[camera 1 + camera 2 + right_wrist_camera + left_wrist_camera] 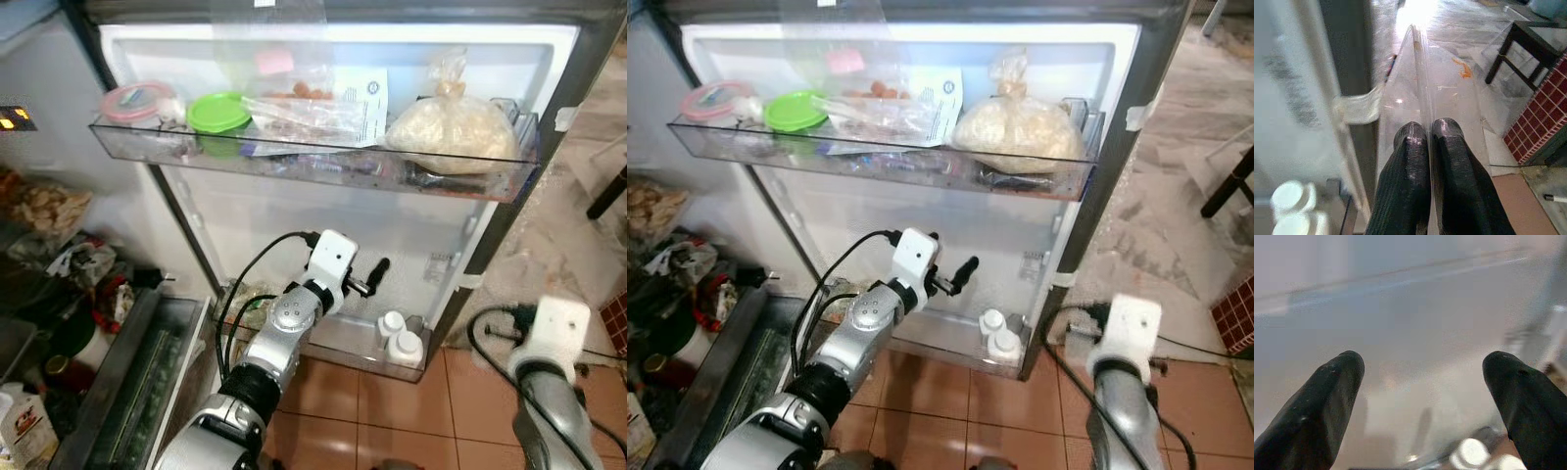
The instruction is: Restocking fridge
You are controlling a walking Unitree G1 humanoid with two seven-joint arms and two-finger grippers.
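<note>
Open fridge door ahead. On its upper shelf, left to right: pink-lidded tub, green-lidded tub, plastic-wrapped packets, bagged white lump. Left gripper is up at the door's inner wall above the lower shelf, jaws released, wide apart. Two white-capped bottles stand in that shelf's right end. Right gripper, low beside the door's edge, has jaws clenched on a clear plastic container.
</note>
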